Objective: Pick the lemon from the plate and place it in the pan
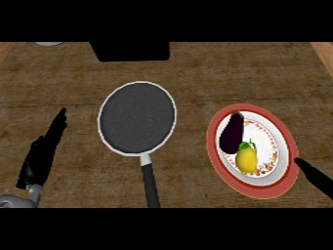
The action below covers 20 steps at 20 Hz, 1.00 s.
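Note:
A yellow lemon [247, 158] with a small green leaf lies on a round plate [267, 188] with a red rim at the right of the counter. A dark purple eggplant [232, 133] lies on the same plate, just above the lemon. Left of the plate sits a dark grey pan [137, 117] with a pale rim and nothing in it; its black handle [151, 185] points toward the lower edge. My right hand [319, 180] shows at the lower right, fingers straight, its tip touching the plate's right rim. My left hand [43, 151] rests open at the left, fingers up.
A black block [130, 51] stands at the counter's far edge, above the pan. A pale round object [49, 43] peeks in at the top left. Lighter wood strips run along the counter's left and right sides.

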{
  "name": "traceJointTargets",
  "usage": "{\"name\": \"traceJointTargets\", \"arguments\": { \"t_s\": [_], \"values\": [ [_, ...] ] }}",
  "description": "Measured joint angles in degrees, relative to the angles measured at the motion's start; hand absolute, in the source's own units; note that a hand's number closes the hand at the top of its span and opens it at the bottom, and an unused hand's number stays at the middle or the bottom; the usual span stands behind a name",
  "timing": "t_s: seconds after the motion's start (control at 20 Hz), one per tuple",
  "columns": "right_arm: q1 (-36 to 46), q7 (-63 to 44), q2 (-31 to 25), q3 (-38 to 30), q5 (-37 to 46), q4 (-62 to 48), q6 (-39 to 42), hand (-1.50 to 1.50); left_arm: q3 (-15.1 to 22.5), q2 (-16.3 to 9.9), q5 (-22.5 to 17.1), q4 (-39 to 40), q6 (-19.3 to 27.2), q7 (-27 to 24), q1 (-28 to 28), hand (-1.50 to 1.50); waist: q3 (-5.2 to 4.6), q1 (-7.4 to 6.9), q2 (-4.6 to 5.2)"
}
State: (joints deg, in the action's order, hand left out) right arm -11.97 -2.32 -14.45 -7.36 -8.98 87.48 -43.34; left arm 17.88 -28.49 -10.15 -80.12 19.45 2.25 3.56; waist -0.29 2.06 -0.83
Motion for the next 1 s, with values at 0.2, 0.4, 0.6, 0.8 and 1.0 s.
{"name": "traceJointTargets", "arguments": {
  "t_s": [0.2, 0.4, 0.6, 0.8, 1.0],
  "values": [
    [-9.5, -7.3, -3.8, 6.3, 8.0, 7.1, -2.4, -1.5, 0.1, -1.0, 0.3, -2.3, -0.4, 0.3, -1.5, 0.0, -0.07, -0.91, 0.37],
    [-14.9, -18.4, -9.7, 11.5, 14.3, 16.3, -1.0, -1.5, 0.4, -1.8, 0.6, -5.2, -0.8, 1.6, -2.3, 0.0, -0.06, -1.92, 0.67],
    [-15.5, -30.9, -16.6, 13.9, 18.0, 25.9, 3.7, -1.5, 0.5, -1.8, 0.9, -7.3, -0.8, 2.3, -3.4, 0.0, -0.02, -2.57, 0.82],
    [-10.5, -44.3, -21.2, 16.1, 21.1, 32.3, 9.0, -1.5, 0.3, -1.7, 1.3, -7.4, -1.4, 2.6, -3.0, 0.0, 0.03, -3.03, 0.99],
    [-2.0, -56.1, -23.9, 16.0, 21.6, 33.2, 14.4, -1.5, 0.0, -2.0, 1.8, -9.2, -1.8, 3.3, -4.3, 0.0, 0.1, -3.49, 1.01]
  ]
}}
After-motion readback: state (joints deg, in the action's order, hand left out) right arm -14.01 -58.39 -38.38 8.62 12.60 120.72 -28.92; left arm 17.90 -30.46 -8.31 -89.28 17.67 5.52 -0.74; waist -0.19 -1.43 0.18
